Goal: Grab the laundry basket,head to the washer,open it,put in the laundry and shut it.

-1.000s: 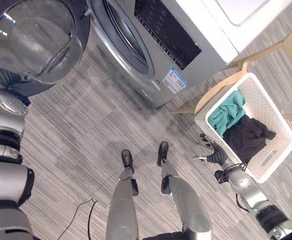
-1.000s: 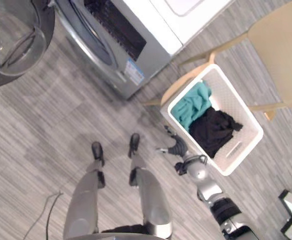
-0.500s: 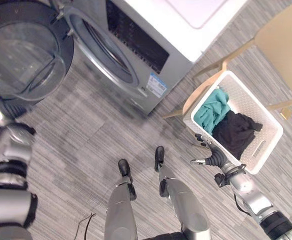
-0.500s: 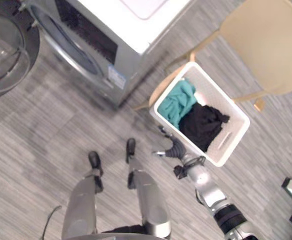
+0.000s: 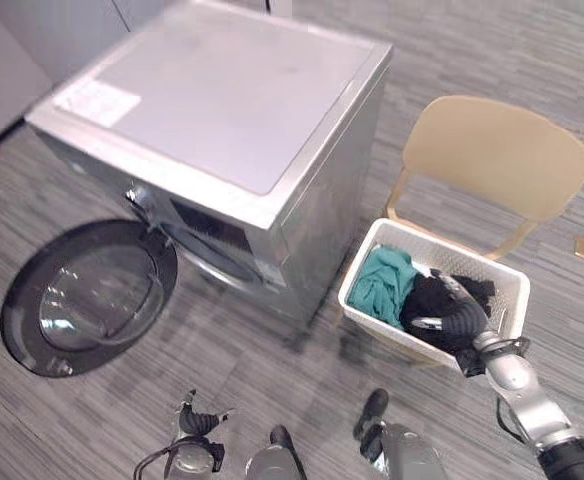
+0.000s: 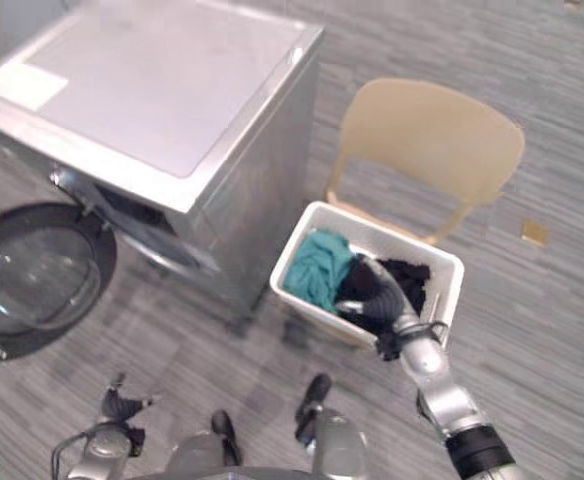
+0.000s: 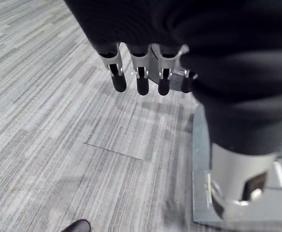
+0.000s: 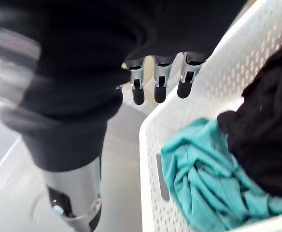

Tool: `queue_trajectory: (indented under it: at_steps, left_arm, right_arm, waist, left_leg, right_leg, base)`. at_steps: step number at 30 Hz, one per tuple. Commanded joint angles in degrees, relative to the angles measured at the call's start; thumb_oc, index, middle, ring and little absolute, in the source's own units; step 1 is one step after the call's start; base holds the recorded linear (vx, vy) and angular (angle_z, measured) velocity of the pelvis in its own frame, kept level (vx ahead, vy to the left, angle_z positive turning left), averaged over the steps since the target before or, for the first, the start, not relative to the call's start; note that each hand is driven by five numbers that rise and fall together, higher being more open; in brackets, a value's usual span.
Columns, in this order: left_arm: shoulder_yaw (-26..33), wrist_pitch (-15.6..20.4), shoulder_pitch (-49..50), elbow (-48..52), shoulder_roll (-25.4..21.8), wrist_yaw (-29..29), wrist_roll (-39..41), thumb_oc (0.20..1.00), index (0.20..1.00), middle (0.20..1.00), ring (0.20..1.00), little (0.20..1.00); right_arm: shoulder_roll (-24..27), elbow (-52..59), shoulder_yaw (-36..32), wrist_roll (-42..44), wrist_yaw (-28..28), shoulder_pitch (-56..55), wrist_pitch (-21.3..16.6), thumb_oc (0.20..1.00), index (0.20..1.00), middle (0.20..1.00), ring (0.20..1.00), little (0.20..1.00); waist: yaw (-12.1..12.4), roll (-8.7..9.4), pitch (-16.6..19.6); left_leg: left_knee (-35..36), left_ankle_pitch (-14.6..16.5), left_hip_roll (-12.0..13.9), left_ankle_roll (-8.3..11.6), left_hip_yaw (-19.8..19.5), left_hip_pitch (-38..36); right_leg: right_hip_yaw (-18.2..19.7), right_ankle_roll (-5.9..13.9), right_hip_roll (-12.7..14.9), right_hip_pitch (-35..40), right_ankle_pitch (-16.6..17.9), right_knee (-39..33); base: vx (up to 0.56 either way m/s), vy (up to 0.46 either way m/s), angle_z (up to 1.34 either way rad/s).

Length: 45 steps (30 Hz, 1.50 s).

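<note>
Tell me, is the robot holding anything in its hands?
No. The right hand hovers over the basket, fingers straight. The left hand hangs open above the floor.

Even, soft overhead light; the washer (image 5: 232,120) top shows a pale sheen. A faint shadow lies on the floor beside the washer. The right hand (image 8: 73,82) is smeared by motion blur, close up.

No text, number or sign is showing clearly enough to be read. A pale rectangular label (image 5: 96,100) is lying on the flat top of the silver-grey front-loading washing machine (image 5: 232,120), near its far left corner, but its print is too small to make out.
</note>
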State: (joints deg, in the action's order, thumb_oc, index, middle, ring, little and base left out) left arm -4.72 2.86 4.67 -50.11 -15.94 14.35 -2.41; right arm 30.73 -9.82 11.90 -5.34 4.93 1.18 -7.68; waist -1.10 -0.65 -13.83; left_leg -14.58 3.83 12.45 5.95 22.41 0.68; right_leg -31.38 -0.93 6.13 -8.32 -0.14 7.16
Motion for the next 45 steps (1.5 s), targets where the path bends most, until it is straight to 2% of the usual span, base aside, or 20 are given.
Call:
queue_trajectory:
  at_steps: [1, 3, 4, 5, 6, 7, 8, 11, 13, 14, 16, 22, 28, 29, 32, 39, 40, 41, 42, 45]
  left_arm:
    - [-2.5, 2.3, -0.7, -0.9, -2.2, -3.2, 2.5, 1.000, 1.000, 1.000, 1.000, 1.000]
    - [-3.4, 2.2, -0.7, -2.6, -1.3, -3.9, 3.0, 1.000, 1.000, 1.000, 1.000, 1.000]
    - [-3.4, 2.3, -0.8, -2.7, -1.3, -3.9, 3.0, 1.000, 1.000, 1.000, 1.000, 1.000]
    - [-4.3, 2.4, -0.8, -3.9, -1.0, -4.4, 2.7, 1.000, 1.000, 1.000, 1.000, 1.000]
    - [-4.6, 2.5, -0.9, -4.6, -0.9, -4.5, 2.8, 1.000, 1.000, 1.000, 1.000, 1.000]
    - [-4.6, 2.5, -0.9, -4.6, -0.9, -4.5, 2.8, 1.000, 1.000, 1.000, 1.000, 1.000]
    - [-5.4, 2.8, -0.9, -5.8, -0.6, -4.2, 3.1, 1.000, 1.000, 1.000, 1.000, 1.000]
    - [-4.8, 2.9, -0.1, -8.4, -0.5, -4.5, 2.7, 1.000, 1.000, 1.000, 1.000, 1.000]
    - [-4.8, 2.9, -0.3, -8.8, -0.5, -4.5, 2.5, 1.000, 1.000, 1.000, 1.000, 1.000]
    - [-4.7, 2.9, 0.1, -9.9, -0.7, -4.7, 2.2, 1.000, 1.000, 1.000, 1.000, 1.000]
    - [-4.3, 2.9, 0.3, -10.9, -0.9, -4.6, 2.0, 1.000, 1.000, 1.000, 1.000, 1.000]
    - [-4.0, 3.1, -1.1, -12.0, -2.2, -4.2, 1.7, 1.000, 1.000, 1.000, 1.000, 1.000]
    - [-6.6, 4.3, -4.8, -10.9, -2.5, -3.1, 3.5, 1.000, 1.000, 1.000, 1.000, 1.000]
    - [-7.7, 4.8, -5.8, -10.3, -2.3, -3.0, 4.8, 1.000, 1.000, 1.000, 1.000, 1.000]
    - [-8.5, 5.2, -6.6, -9.9, -2.7, -2.6, 6.3, 1.000, 1.000, 1.000, 1.000, 1.000]
    - [-10.9, 6.5, -9.9, -9.0, -3.9, -1.7, 11.3, 1.000, 1.000, 1.000, 1.000, 1.000]
    - [-11.0, 6.4, -10.1, -9.1, -4.1, -1.7, 11.3, 1.000, 1.000, 1.000, 1.000, 1.000]
    - [-11.0, 6.4, -10.1, -9.1, -4.1, -1.8, 11.3, 1.000, 1.000, 1.000, 1.000, 1.000]
    - [-11.2, 6.3, -10.4, -8.9, -4.2, -1.7, 11.0, 1.000, 1.000, 1.000, 1.000, 1.000]
    - [-10.9, 5.9, -9.7, -7.8, -4.2, -2.3, 11.0, 1.000, 1.000, 1.000, 1.000, 1.000]
  right_arm:
    - [1.0, 0.3, 1.7, -4.7, 2.2, 2.6, -0.7, 1.000, 1.000, 1.000, 1.000, 1.000]
    - [1.4, -0.8, 2.9, -6.1, 2.4, 3.4, -0.6, 1.000, 1.000, 1.000, 1.000, 1.000]
    - [1.4, -0.9, 3.0, -6.1, 2.5, 3.5, -0.6, 1.000, 1.000, 1.000, 1.000, 1.000]
    - [2.1, -2.4, 4.3, -7.8, 2.9, 4.7, -0.6, 1.000, 1.000, 1.000, 1.000, 1.000]
    - [2.8, -3.2, 5.3, -8.7, 3.4, 5.6, -0.6, 1.000, 1.000, 1.000, 1.000, 1.000]
    - [2.8, -3.2, 5.3, -8.7, 3.4, 5.7, -0.6, 1.000, 1.000, 1.000, 1.000, 1.000]
    - [3.4, -5.0, 6.9, -10.1, 4.0, 7.3, -0.5, 1.000, 1.000, 1.000, 1.000, 1.000]
    - [3.8, -7.5, 8.4, -13.1, 3.9, 8.4, -0.5, 1.000, 1.000, 1.000, 1.000, 1.000]
    - [3.8, -8.7, 8.9, -14.4, 4.5, 9.0, -0.3, 1.000, 1.000, 1.000, 1.000, 1.000]
    - [3.5, -11.2, 10.1, -16.6, 4.6, 9.8, 0.3, 1.000, 1.000, 1.000, 1.000, 1.000]
    - [2.9, -13.4, 11.2, -18.6, 5.0, 10.6, 0.7, 1.000, 1.000, 1.000, 1.000, 1.000]
    - [0.1, -18.9, 14.4, -21.1, 6.2, 14.5, 2.3, 1.000, 1.000, 1.000, 1.000, 1.000]
    - [-3.8, -27.3, 20.4, -24.3, 9.3, 24.4, 4.8, 1.000, 1.000, 1.000, 1.000, 1.000]
    - [-4.9, -31.1, 22.2, -24.7, 10.4, 28.3, 5.6, 1.000, 1.000, 1.000, 1.000, 1.000]
    - [-5.4, -35.6, 23.9, -24.9, 11.5, 32.3, 6.5, 1.000, 1.000, 1.000, 1.000, 1.000]
    - [-5.9, -49.9, 25.6, -18.6, 12.9, 42.1, 8.5, 1.000, 1.000, 1.000, 1.000, 1.000]
    - [-6.1, -49.7, 25.5, -17.7, 12.8, 42.0, 8.5, 0.492, 0.492, 0.492, 0.492, 0.492]
    - [-6.1, -49.7, 25.5, -17.7, 12.8, 42.0, 8.5, 0.322, 0.322, 0.322, 0.322, 0.322]
    - [-6.7, -48.2, 24.8, -15.2, 12.7, 41.0, 8.0, 0.200, 0.200, 0.200, 0.200, 0.200]
    - [-6.7, -42.6, 22.6, -11.9, 12.5, 38.7, 7.1, 0.200, 0.200, 0.200, 0.200, 0.200]
  waist:
    - [1.3, 3.69, 0.2]
    - [1.6, 3.90, 0.2]
    - [1.6, 3.89, 0.2]
    - [2.0, 4.02, 0.2]
    - [2.4, 3.67, 0.3]
    - [2.3, 3.69, 0.2]
    - [3.3, 3.07, -0.2]
    - [3.6, 2.33, 0.8]
    - [3.5, 2.22, 1.2]
    - [3.8, 2.08, 1.9]
    - [4.1, 2.03, 2.4]
    - [5.2, 2.25, 2.0]
    - [7.2, 1.25, -2.1]
    - [8.3, 0.77, -3.9]
    - [9.6, 0.43, -5.2]
    - [13.4, -0.31, -9.2]
    - [13.6, -0.16, -9.3]
    - [13.6, -0.16, -9.3]
    - [13.7, 0.23, -9.3]
    - [13.6, 0.93, -9.0]
  left_leg:
    - [-9.9, 0.0, -2.9, 1.11, -6.3, 5.6]
    - [-8.3, 1.4, -3.3, 0.41, -9.8, 7.7]
    - [-8.3, 1.4, -3.4, 0.38, -9.8, 7.7]
    - [-2.8, 0.0, -3.8, -0.55, -11.5, 9.2]
    - [0.7, -1.7, -4.2, -0.23, -13.5, 9.7]
    - [0.9, -1.8, -4.3, -0.22, -13.5, 9.5]
    - [4.8, -4.6, -5.2, 0.49, -18.2, 11.0]
    - [7.5, -3.6, -6.3, 0.25, -20.9, 8.4]
    - [7.2, -3.6, -6.9, 0.02, -21.0, 8.2]
    - [7.7, -2.7, -8.3, -0.81, -20.8, 7.1]
    - [8.6, -2.1, -9.1, -1.68, -19.6, 5.7]
    - [9.5, -1.1, -10.4, -3.47, -17.5, 5.7]
    - [9.2, -2.1, -11.2, -4.13, -18.0, 12.3]
    - [8.9, -2.8, -11.3, -4.04, -18.4, 14.6]
    - [8.9, -3.9, -11.4, -3.90, -19.1, 17.1]
    - [8.0, -6.2, -11.7, -3.28, -21.8, 24.6]
    - [7.9, -6.3, -11.7, -3.22, -22.0, 24.8]
    - [7.9, -6.3, -11.7, -3.22, -22.0, 24.8]
    - [8.0, -6.2, -11.6, -3.14, -22.2, 24.6]
    - [8.1, -5.8, -11.5, -3.18, -22.4, 23.5]
  right_leg:
    - [9.2, 4.24, 0.2, 8.1, -5.6, -5.6]
    - [10.4, 4.36, 0.3, 9.0, -6.1, -6.2]
    - [10.4, 4.38, 0.3, 9.0, -6.1, -6.2]
    - [11.0, 4.48, 0.6, 8.9, -5.7, -6.1]
    - [11.9, 4.58, 0.1, 9.1, -6.1, -6.1]
    - [11.9, 4.57, 0.1, 9.2, -6.1, -6.1]
    - [13.8, 4.59, -0.9, 9.8, -6.9, -5.4]
    - [15.8, 5.50, -1.1, 10.3, -7.6, -4.6]
    - [16.1, 5.68, -0.6, 10.1, -7.3, -4.3]
    - [17.0, 6.39, 0.4, 10.3, -6.8, -3.9]
    - [17.7, 7.11, 1.4, 10.5, -6.5, -3.4]
    - [19.3, 8.65, 3.4, 8.1, -5.6, -1.8]
    - [19.4, 8.70, 4.8, 0.2, -3.7, -0.3]
    - [19.1, 8.48, 5.1, -1.9, -3.2, 0.3]
    - [18.7, 8.32, 5.2, -4.0, -2.7, 0.5]
    - [16.5, 7.92, 5.3, -9.8, -1.8, 1.1]
    - [16.4, 7.95, 5.3, -9.9, -1.8, 1.1]
    - [16.4, 7.95, 5.3, -10.0, -1.8, 1.1]
    - [16.2, 8.06, 5.2, -9.5, -1.8, 0.6]
    - [16.3, 8.21, 5.0, -8.5, -1.8, -0.3]
  base:
    - [0.15, -0.081, -0.88]
    - [0.07, -0.015, -0.92]
    - [0.05, 0.059, -0.73]
    - [0.06, 0.085, -0.62]
    - [0.06, 0.082, -0.50]
    - [0.12, 0.082, -0.40]
    - [0.08, 0.051, -0.45]
    - [0.15, 0.159, -0.57]
    - [0.15, 0.226, -0.79]
    - [0.16, 0.237, -0.53]
    - [0.18, 0.267, -0.28]
    - [0.05, 0.142, -0.09]
    - [-0.14, 0.059, 0.11]
    - [-0.13, 0.018, 0.11]
    - [-0.09, 0.001, 0.07]
    - [-0.08, -0.040, 0.25]
    - [-0.02, -0.031, 0.20]
    - [0.00, -0.042, 0.27]
    - [0.01, -0.034, 0.23]
    - [0.01, -0.029, 0.13]
